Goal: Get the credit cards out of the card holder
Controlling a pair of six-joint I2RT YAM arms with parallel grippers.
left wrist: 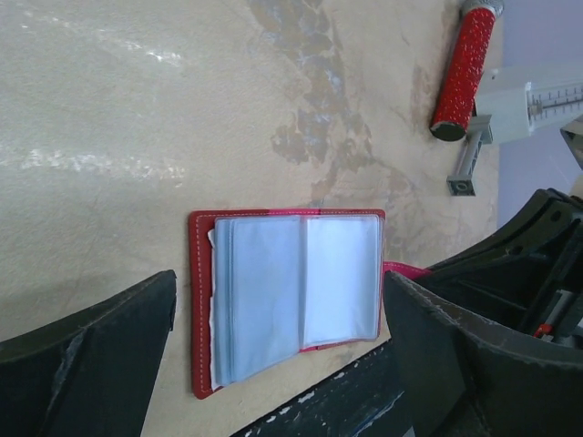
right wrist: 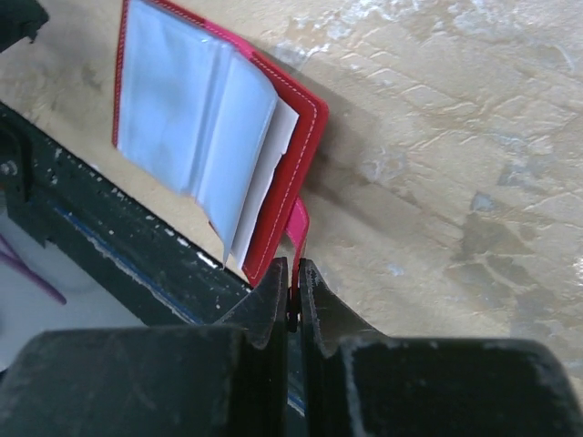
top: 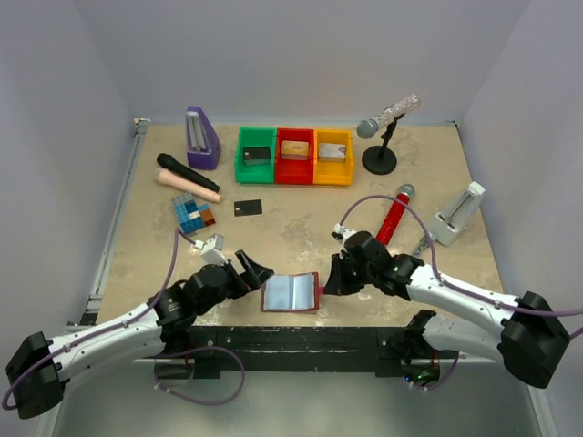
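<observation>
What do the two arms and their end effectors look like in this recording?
The left arm and right arm have white links with bulky black joints. A pale purple cable loops along each. The left end effector and right end effector are black, with two broad wedge-shaped fingers; no markings are legible.

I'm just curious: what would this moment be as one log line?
card holder: open, flat | right gripper: shut on tab | left gripper: open, beside holder
</observation>
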